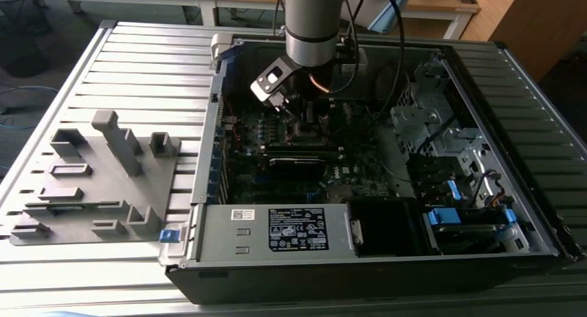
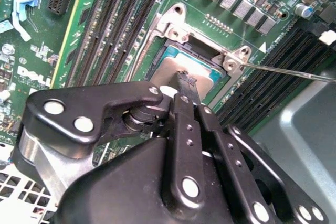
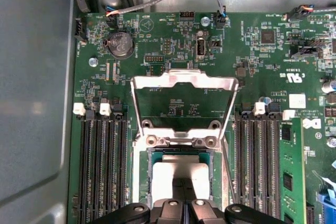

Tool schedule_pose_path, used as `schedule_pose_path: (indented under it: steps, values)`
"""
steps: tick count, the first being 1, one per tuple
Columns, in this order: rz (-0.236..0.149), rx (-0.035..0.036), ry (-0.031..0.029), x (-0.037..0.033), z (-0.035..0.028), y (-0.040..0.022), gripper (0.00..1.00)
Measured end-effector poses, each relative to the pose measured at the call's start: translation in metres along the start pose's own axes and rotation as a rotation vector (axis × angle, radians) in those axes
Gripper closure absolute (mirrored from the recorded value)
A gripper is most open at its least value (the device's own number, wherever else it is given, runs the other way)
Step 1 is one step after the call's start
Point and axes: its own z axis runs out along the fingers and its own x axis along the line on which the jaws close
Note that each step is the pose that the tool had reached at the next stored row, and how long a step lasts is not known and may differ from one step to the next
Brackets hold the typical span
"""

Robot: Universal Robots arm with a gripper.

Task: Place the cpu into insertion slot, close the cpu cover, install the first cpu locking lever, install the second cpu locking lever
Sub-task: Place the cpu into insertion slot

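One arm: hangs from the top of the exterior view into the open computer case (image 1: 367, 276), the sole arm on this job.
Exterior view's left: grey fixture tray (image 1: 92, 186) sits on the slatted table (image 1: 137, 56), just beside the case.
Centre: gripper (image 2: 184, 80) is right down over the insertion slot (image 3: 181, 155), and the cpu (image 2: 168, 71) lies flat in it!
Jaws: drawn together, nothing pinched between them; tips sit directly over the cpu's silver face, contact too close to call.
Cover: the cpu cover (image 3: 181, 81) stands tipped up open, beyond the jaw tips, window clear of the chip.
Lever: a locking lever (image 2: 294, 72), thin rod, unlatched, long axis running out from the slot's corner over the memory slots (image 2: 268, 93).
Exterior view's right: drive bays (image 1: 440, 145), well apart from the work.
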Motion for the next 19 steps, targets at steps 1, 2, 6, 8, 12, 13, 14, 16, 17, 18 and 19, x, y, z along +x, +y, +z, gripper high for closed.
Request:
schedule_pose_path:
  steps: [1,2,6,8,12,13,14,16,17,18,19]
  values:
    - [0.0,-0.0004,0.0005,0.0001,0.0002,0.0001,0.89]
    - [0.0,-0.0004,0.0006,0.0001,0.0002,0.0001,0.89]
    - [0.0,-0.0002,0.0004,0.0,0.0005,0.0,0.89]
    - [0.0,-0.0003,0.0004,0.0001,0.0006,0.0,0.89]
    - [0.0,-0.0012,0.0018,0.0003,-0.0002,0.0002,0.89]
    - [0.0,-0.0021,0.0034,0.0006,-0.0012,0.0004,0.89]
    - [0.0,-0.0014,0.0023,0.0005,-0.0035,0.0005,0.89]
    - [0.0,-0.0007,0.0011,0.0004,-0.0086,0.0007,0.89]
    - [0.0,-0.0005,0.0008,0.0004,-0.0111,0.0009,0.89]
    - [0.0,-0.0005,0.0008,0.0005,-0.0138,0.0011,0.89]
    - [0.0,-0.0006,0.0009,0.0006,-0.0162,0.0013,0.89]
